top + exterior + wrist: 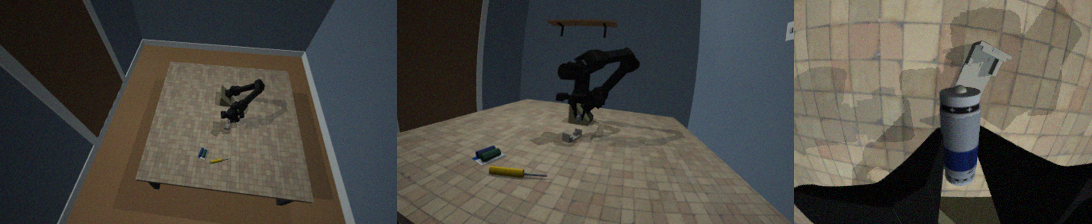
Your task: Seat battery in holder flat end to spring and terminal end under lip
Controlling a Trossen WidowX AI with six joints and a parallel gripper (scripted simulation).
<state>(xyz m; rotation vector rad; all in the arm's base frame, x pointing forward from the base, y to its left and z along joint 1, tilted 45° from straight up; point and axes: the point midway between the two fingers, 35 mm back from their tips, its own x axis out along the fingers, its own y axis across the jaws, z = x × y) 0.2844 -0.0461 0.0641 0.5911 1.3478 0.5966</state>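
My gripper (231, 121) (579, 117) is shut on the battery (961, 132), above the table. In the wrist view the battery is grey with a blue band low down, and its terminal end with a small nub points up the picture. The small grey holder (227, 126) (566, 137) (972, 76) lies on the table, in front of the gripper and lower than it. In the wrist view the holder is slanted, and the battery's terminal end hides its near part. The battery and the holder are apart. Which holder end has the spring is too small to tell.
A blue cylinder (201, 152) (485, 151) and a green cylinder (205, 153) (491, 154) lie on a small card nearer the front. A yellow screwdriver (216, 161) (506, 171) lies beside them. An olive wedge block (225, 100) (964, 209) stands behind the holder, near the arm's base.
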